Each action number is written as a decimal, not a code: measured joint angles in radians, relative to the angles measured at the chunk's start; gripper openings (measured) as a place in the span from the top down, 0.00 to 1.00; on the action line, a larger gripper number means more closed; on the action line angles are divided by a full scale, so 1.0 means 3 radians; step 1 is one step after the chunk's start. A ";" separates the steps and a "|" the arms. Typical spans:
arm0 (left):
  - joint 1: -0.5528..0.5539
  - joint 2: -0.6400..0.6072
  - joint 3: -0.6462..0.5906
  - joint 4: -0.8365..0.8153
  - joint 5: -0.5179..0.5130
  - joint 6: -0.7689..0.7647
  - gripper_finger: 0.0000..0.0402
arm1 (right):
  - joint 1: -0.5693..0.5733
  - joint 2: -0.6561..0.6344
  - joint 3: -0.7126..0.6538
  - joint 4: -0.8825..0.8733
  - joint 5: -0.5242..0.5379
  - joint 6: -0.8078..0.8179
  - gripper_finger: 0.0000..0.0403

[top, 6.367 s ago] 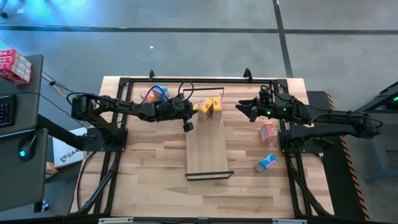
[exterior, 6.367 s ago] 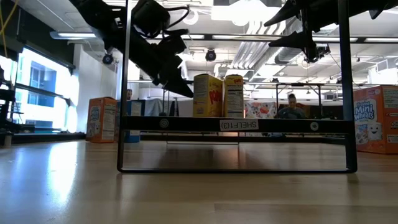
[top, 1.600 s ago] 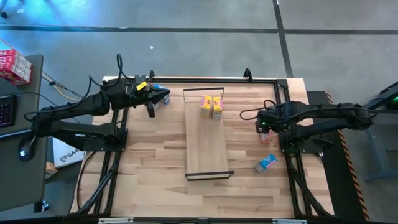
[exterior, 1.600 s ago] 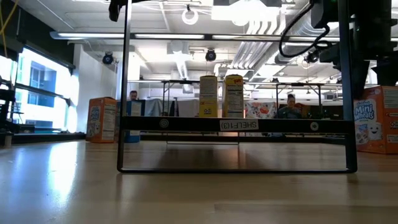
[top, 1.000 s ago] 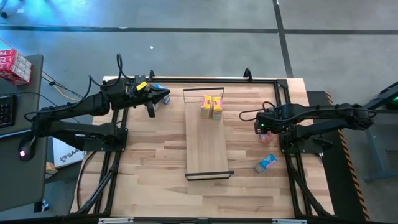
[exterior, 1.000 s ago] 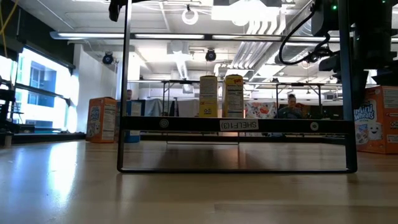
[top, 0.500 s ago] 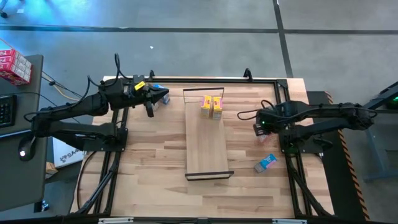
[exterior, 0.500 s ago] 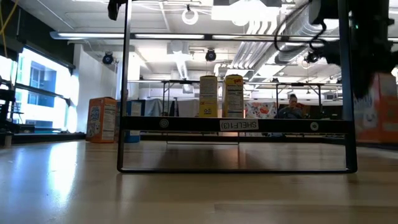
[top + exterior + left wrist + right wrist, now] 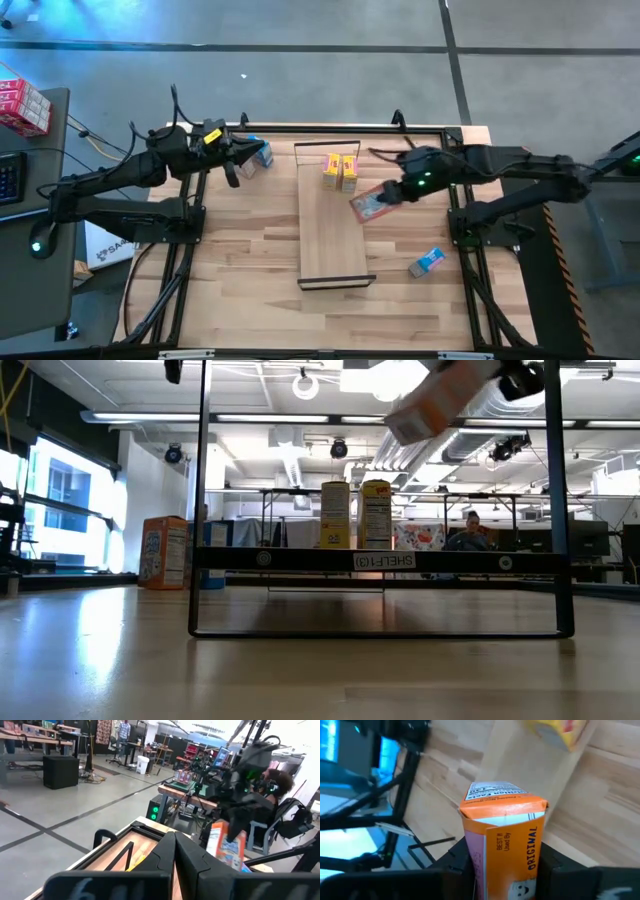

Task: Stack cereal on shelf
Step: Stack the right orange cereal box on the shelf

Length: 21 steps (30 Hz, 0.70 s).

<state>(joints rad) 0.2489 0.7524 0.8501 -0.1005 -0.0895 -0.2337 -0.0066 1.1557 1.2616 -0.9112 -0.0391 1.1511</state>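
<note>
1. Orange-pink cereal box (image 9: 369, 204) hangs tilted in the air, clamped between the right gripper (image 9: 392, 193) fingers, at the right edge of the shelf (image 9: 333, 228); carried high, it likely clears the frame.
2. Its top flap carries small print, and one side reads "ORIGINAL" (image 9: 504, 843).
3. Two yellow boxes (image 9: 340, 171) stand side by side at the shelf's far end, leaving the near boards free.
4. A blue box (image 9: 427, 262) lies on the table, right of the shelf.
5. The left gripper (image 9: 240, 160) waits by the far-left corner, fingers together, holding nothing.
</note>
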 joint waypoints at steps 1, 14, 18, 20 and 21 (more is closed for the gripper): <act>0.0000 0.0000 0.0000 -0.0001 0.0000 0.0000 1.00 | 0.0026 0.0133 0.0120 -0.0060 -0.0011 0.0000 0.75; -0.0001 0.0000 0.0000 0.0000 0.0000 0.0003 1.00 | 0.0073 0.1810 0.1599 -0.1627 0.0763 0.0314 0.74; -0.0001 0.0000 0.0000 0.0000 0.0000 0.0003 1.00 | 0.0075 0.2093 0.1669 -0.1513 0.0524 0.0224 0.74; -0.0001 0.0000 0.0000 0.0000 0.0000 0.0003 1.00 | 0.0075 0.2195 0.1658 -0.1491 0.0496 0.0198 0.74; -0.0001 0.0000 0.0000 0.0000 0.0000 0.0003 1.00 | 0.0074 0.2242 0.1642 -0.1504 0.0498 0.0242 0.74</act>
<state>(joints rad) 0.2485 0.7525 0.8501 -0.1005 -0.0895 -0.2329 0.0154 1.8284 1.7543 -1.3623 0.1102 1.2238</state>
